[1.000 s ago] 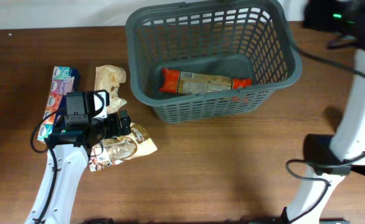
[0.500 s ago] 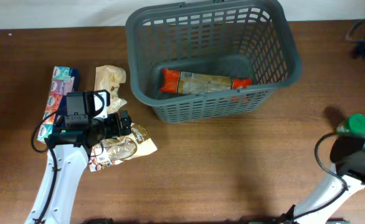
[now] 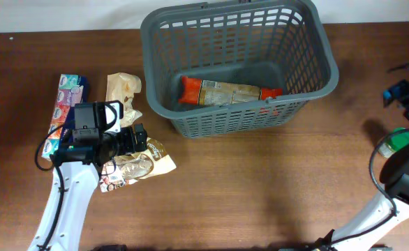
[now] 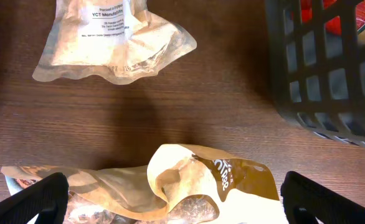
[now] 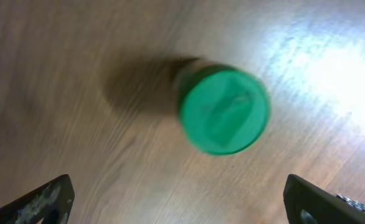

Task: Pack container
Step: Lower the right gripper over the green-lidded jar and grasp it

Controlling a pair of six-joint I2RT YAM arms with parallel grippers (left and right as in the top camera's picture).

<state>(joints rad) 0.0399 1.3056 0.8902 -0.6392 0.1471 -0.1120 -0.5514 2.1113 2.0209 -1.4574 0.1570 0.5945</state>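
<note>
At the far middle of the tabletop [image 3: 260,181], your container [image 3: 303,49] held an orange packet [image 3: 229,91]. Your left gripper [image 4: 182,202] hung, jaws spread, over a brown pouch [image 4: 189,177]; your right gripper [image 5: 179,202], jaws spread too, over a green-capped bottle [image 5: 223,110].

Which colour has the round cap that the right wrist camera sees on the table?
Green. The cap shows best in the right wrist view, though slightly blurred.

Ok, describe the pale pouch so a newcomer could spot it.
Find the grey basket. Left of it lie three packets; the pale pouch is beside the basket's left wall. Unlike the crumpled brown bag and colourful pack, it is translucent with a white printed label.
</note>
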